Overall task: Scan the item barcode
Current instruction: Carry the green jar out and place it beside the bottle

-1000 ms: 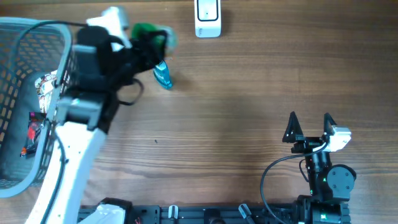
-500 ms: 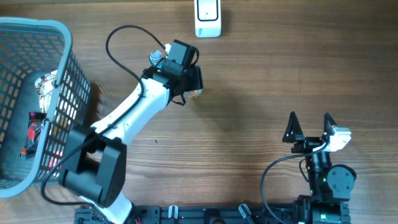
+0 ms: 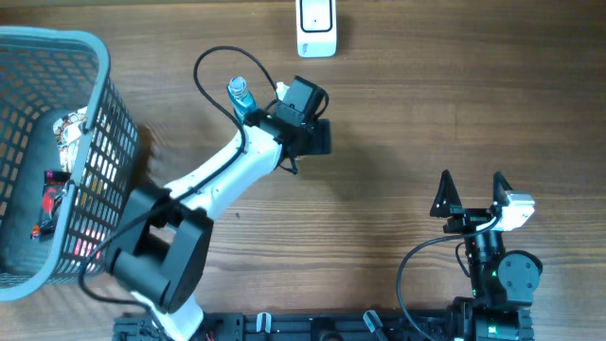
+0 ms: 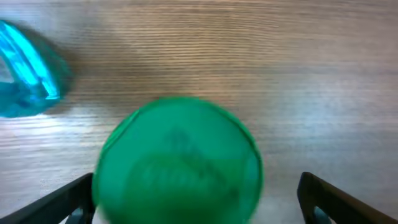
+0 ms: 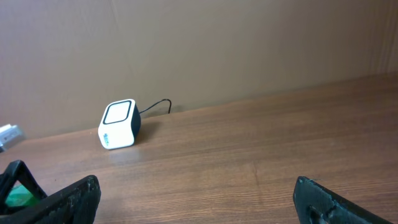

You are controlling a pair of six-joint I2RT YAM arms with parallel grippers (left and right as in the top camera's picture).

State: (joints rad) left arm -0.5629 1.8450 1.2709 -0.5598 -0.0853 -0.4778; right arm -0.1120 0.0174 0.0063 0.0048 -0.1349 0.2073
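Near the scanner (image 3: 315,28) | left pincer (image 4: 196,183) wide, straddling green-topped item (image 4: 177,155) | right pincer (image 3: 471,196) wide

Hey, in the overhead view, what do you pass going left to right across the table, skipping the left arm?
Grey plastic mesh basket → clear blue bottle → white box-shaped barcode scanner → right gripper.

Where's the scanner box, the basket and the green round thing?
barcode scanner (image 3: 316,44): overhead view, on its white body.
basket (image 3: 102,133): overhead view, on its mesh side wall.
green round top (image 4: 177,163): left wrist view, on the middle of the top.
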